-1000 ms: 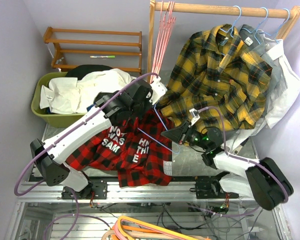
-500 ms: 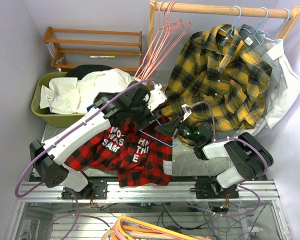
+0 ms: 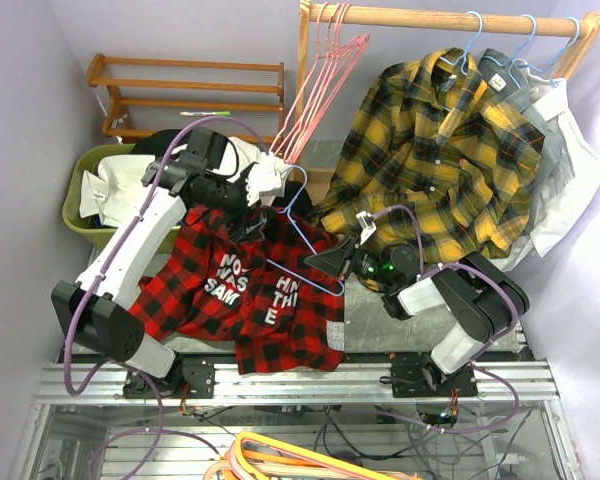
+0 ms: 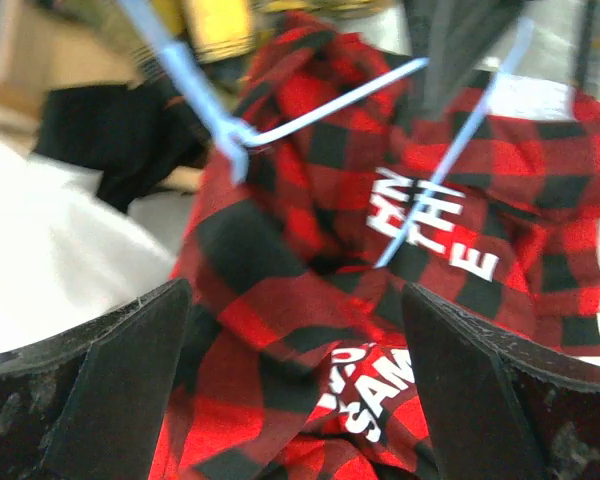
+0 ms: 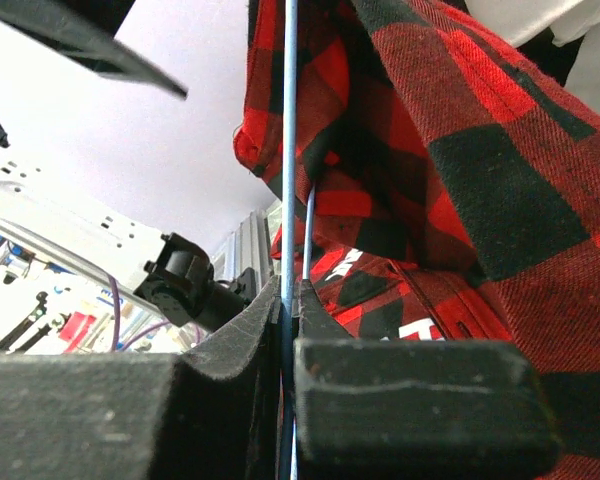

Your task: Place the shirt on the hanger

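The red-and-black plaid shirt (image 3: 250,295) lies crumpled on the table with its white letters facing up. Its upper part is bunched against the light-blue wire hanger (image 3: 302,238), which stands tilted above it with the hook up. My right gripper (image 3: 318,262) is shut on the hanger's wire. In the right wrist view the wire (image 5: 289,150) runs up from between the closed fingers (image 5: 240,340), with the shirt (image 5: 440,160) hanging beside it. My left gripper (image 3: 252,212) hovers open over the shirt's upper left. Between its fingers (image 4: 90,400) only the shirt (image 4: 310,290) shows below, untouched, with the hanger (image 4: 235,135) beyond.
A green basket (image 3: 80,222) of white clothes sits at the back left, in front of a wooden shelf (image 3: 190,95). Pink hangers (image 3: 325,80), a yellow plaid shirt (image 3: 440,150) and a white shirt (image 3: 570,170) hang from the wooden rail (image 3: 430,17).
My left gripper opened, let go of the shirt and drew back to the left. The right gripper carried the hanger leftward. The pink hangers swung out.
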`<state>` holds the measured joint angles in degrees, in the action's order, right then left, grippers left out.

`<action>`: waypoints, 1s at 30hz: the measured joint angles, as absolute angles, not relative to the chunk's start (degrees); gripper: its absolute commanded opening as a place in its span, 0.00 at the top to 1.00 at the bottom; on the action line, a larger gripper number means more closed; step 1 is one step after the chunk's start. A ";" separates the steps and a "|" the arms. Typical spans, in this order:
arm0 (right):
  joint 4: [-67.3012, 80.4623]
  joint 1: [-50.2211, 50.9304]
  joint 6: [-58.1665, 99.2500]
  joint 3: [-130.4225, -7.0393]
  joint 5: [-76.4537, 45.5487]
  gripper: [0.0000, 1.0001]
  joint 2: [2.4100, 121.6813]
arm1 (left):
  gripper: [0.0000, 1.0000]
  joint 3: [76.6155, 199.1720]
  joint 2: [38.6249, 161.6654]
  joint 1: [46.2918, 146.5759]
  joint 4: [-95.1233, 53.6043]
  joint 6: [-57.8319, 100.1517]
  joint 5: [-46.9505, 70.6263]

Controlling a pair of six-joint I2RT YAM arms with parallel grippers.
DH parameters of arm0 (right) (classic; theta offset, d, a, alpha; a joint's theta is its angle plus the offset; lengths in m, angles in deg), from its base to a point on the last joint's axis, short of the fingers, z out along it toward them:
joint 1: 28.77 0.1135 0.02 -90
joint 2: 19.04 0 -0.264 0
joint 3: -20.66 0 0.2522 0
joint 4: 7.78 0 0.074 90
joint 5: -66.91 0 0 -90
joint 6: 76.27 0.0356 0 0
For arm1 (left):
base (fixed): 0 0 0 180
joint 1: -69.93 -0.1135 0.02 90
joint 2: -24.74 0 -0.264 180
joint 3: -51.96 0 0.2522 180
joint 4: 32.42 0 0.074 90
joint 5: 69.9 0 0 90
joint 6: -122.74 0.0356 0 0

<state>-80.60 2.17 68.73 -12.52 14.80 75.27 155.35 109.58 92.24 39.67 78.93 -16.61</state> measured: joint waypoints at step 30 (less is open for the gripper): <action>-78.52 3.24 64.36 -14.31 16.87 1.00 75.73 | 0.18 174.26 121.97 86.08 54.23 103.15 -30.51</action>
<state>-78.52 3.24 64.36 -14.31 16.87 75.73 174.26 121.97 86.08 54.23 103.15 -30.51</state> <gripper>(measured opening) 0.023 0.879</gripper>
